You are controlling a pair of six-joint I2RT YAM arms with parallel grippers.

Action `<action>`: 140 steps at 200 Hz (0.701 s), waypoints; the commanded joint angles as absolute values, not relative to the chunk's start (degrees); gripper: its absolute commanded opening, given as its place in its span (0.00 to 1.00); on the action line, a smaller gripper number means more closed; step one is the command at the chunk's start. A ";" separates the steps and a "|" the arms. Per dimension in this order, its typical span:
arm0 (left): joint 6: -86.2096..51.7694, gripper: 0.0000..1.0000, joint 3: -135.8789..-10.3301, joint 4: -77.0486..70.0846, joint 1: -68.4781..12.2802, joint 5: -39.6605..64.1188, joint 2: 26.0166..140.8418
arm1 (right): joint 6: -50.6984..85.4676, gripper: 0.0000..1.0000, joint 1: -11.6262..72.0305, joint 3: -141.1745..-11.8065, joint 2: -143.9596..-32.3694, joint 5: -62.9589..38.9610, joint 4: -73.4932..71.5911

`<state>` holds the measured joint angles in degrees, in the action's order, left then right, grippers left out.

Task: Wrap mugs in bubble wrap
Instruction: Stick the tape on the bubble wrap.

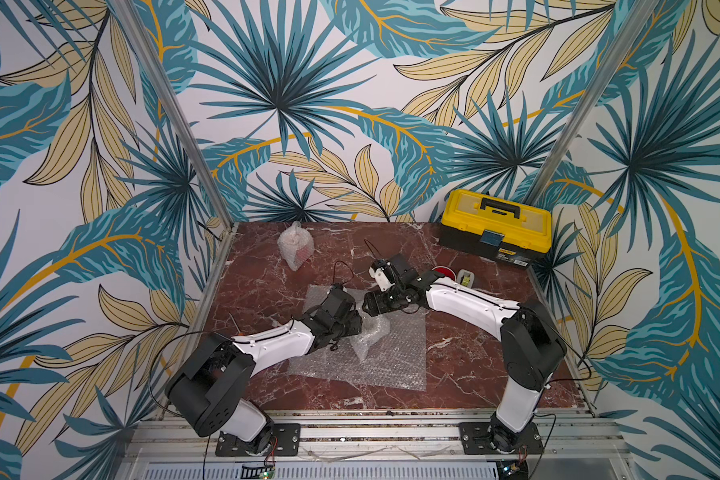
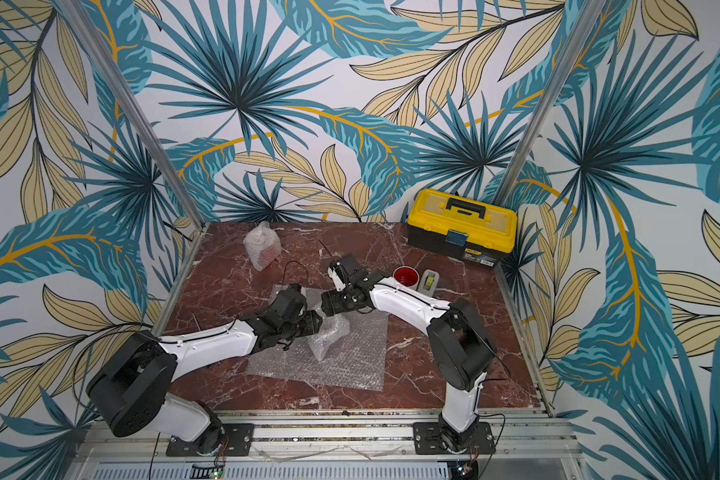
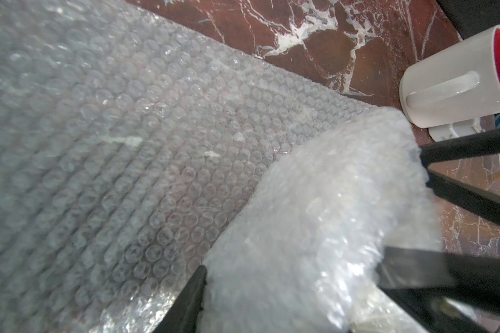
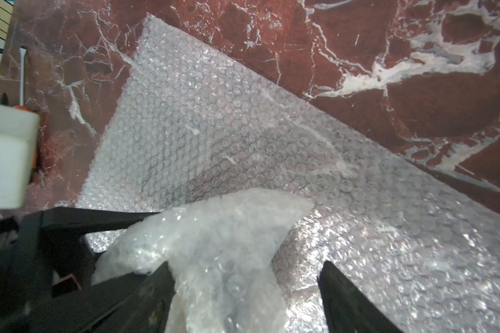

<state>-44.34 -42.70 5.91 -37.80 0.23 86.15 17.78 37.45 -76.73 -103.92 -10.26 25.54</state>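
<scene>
While the left pincer [image 3: 292,268] stands about half closed with the lumpy bubble-wrap bundle [image 1: 371,334] pressed between its fingers [image 3: 189,302], the right pincer [image 4: 244,265] faces it from the opposite side, jaws wide and gripping nothing. A loose flap of the bundle lies against one of the right pincer's fingers, and the other stands clear of the plastic. What the bundle holds cannot be made out through the wrap.

In both top views the bundle sits directly between the two pincers, on the flat sheet of bubble wrap [image 1: 395,365]. Its long axis runs crosswise to the line joining them and tapers to a tail toward the robot's base.

The coming move, as I judge it, turns on that flap. It lies just ahead of the right pincer, inside its open span, so that arm is the nearer one to gather it while the left steadies the body.

The white mug with the red inside [image 2: 406,277] stands unwrapped behind the right pincer, beside its forearm, with the tape dispenser [image 2: 430,282] just beyond. A wrapped bundle [image 1: 295,246] with something reddish inside stands well beyond the left pincer.
</scene>
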 commanded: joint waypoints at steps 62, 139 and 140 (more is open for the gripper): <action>-43.28 0.48 -43.15 9.05 -38.14 0.23 87.36 | 23.00 0.79 36.06 -77.83 -107.00 -8.05 22.99; -43.41 0.48 -43.13 9.05 -38.19 0.06 87.36 | 24.69 0.79 36.02 -78.61 -110.33 -7.35 26.63; -43.42 0.48 -43.10 9.05 -38.21 0.12 87.36 | 24.69 0.79 35.98 -78.64 -110.23 -7.28 26.59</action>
